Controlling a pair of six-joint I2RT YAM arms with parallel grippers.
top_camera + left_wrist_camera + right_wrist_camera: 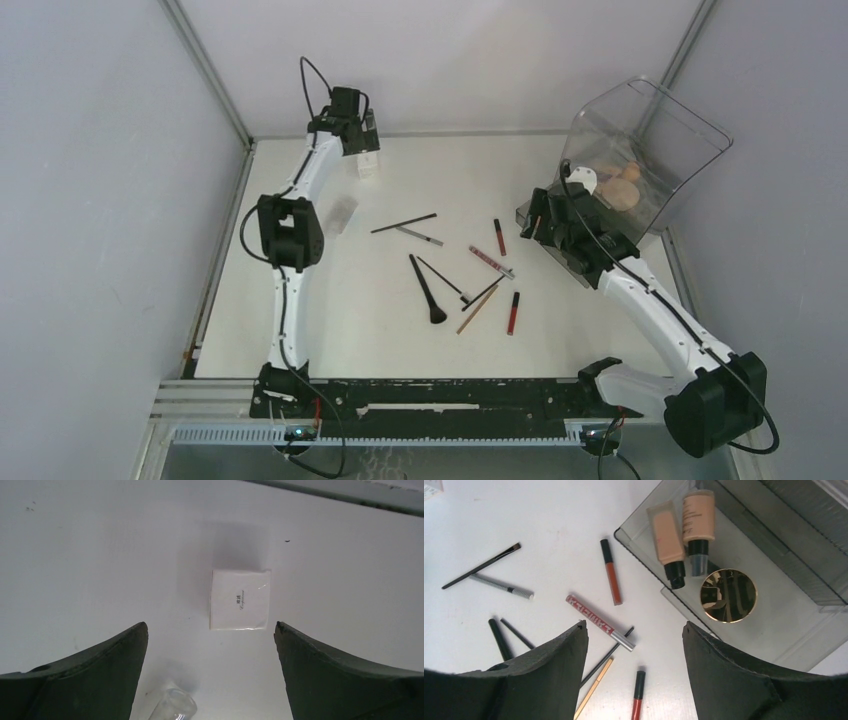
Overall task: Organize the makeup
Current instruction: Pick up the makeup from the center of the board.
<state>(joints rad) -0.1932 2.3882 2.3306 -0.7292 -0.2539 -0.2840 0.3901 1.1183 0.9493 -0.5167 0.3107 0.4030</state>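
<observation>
Directly ahead of the wide-open left gripper point(210, 627), just beyond its tips and untouched, sits the white cube jar point(240, 600). It looks light, rigid and slick-faced, so I'd pinch two opposite flat sides squarely.

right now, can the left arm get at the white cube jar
Probably yes. The left gripper hangs open over the white cube jar, with nothing between them; a clear container lies close by but apart from the jar.
</observation>
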